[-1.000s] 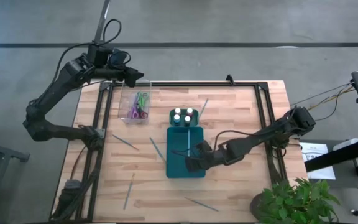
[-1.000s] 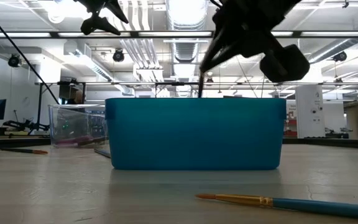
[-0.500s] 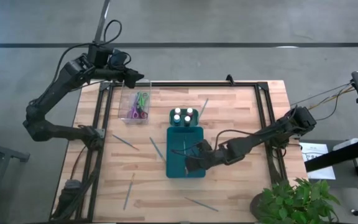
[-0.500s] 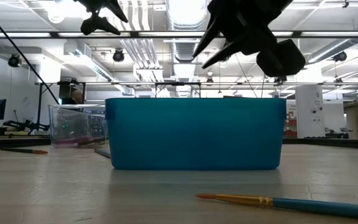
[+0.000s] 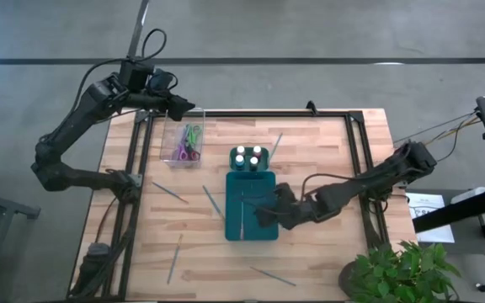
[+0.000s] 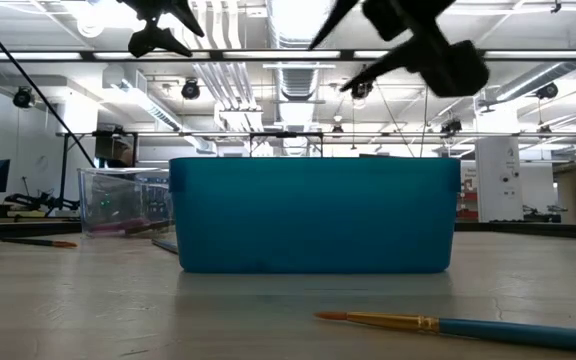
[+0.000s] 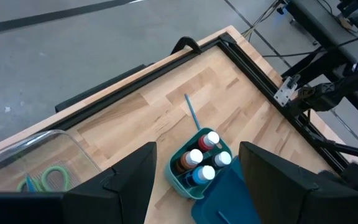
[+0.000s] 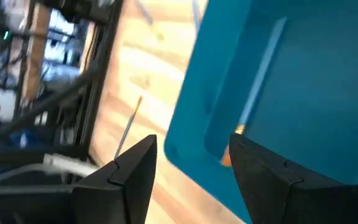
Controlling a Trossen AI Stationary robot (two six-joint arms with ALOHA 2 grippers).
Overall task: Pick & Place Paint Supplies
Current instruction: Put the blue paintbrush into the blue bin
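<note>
The teal tray (image 5: 251, 229) stands mid-table. A thin blue brush (image 8: 260, 74) lies flat on the tray's floor (image 5: 241, 217). My right gripper (image 5: 265, 212) hovers open just above the tray's right half, its fingers (image 6: 368, 40) spread and empty. Paint bottles (image 5: 248, 156) stand upright in a small teal cup at the tray's far end. Scissors with green and purple handles (image 5: 189, 141) lie in the clear box (image 5: 175, 135). My left gripper (image 5: 179, 105) hangs open and empty, high over the box's far edge.
Loose brushes lie on the wood: two left of the tray (image 5: 171, 192) (image 5: 211, 200), one near the front left (image 5: 175, 257), one at the front (image 5: 274, 276), one beside the bottles (image 5: 274, 145). A potted plant (image 5: 394, 273) stands at the near right corner.
My right gripper has opened and let go of a brush that hung upright from its fingers; the brush has dropped and now lies flat in the teal tray. The gripper has then risen a little above the tray.
</note>
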